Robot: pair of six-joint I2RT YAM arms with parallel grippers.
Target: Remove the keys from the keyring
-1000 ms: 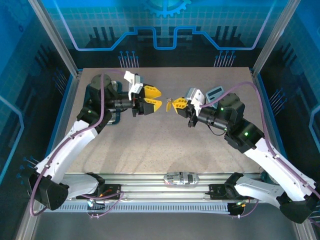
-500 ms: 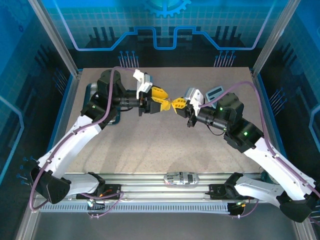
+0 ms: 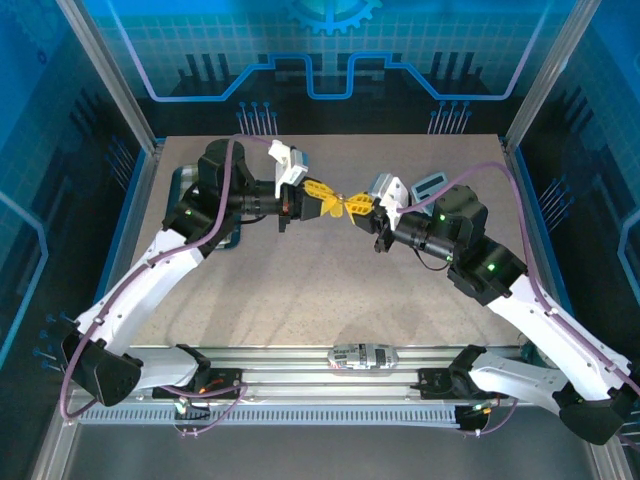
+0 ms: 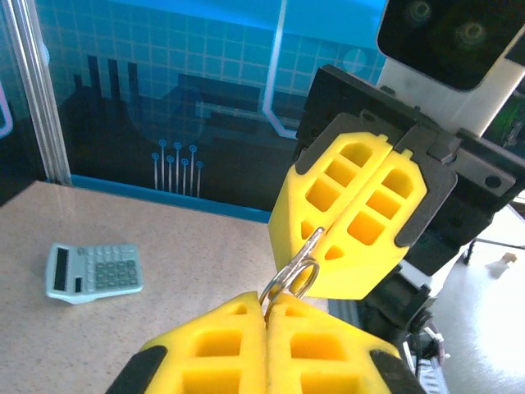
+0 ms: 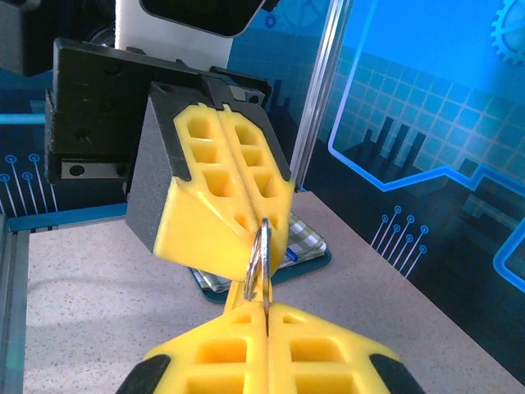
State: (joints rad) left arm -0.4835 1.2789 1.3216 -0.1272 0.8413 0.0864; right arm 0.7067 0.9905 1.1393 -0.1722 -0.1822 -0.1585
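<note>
A silver wire keyring point(image 4: 293, 277) hangs in the air between the two yellow-fingered grippers, which meet tip to tip above the middle of the table. My left gripper point(image 4: 267, 300) is shut on the ring's near side. The ring also runs into the shut fingers of my right gripper point(image 4: 322, 233). In the right wrist view the keyring point(image 5: 257, 254) is edge-on and goes down into my right gripper point(image 5: 267, 309), with the left gripper point(image 5: 264, 220) above. From the top, left gripper point(image 3: 335, 200) and right gripper point(image 3: 357, 208) almost touch.
A pale green calculator point(image 4: 93, 271) lies on the table at the back right point(image 3: 430, 184). A folded checked cloth point(image 5: 305, 245) rests on a teal tray behind the left gripper. A small silver object point(image 3: 362, 356) sits on the front rail.
My left gripper has moved right to the right gripper's tip and gone from open to shut on the keyring. The right arm has held still.
</note>
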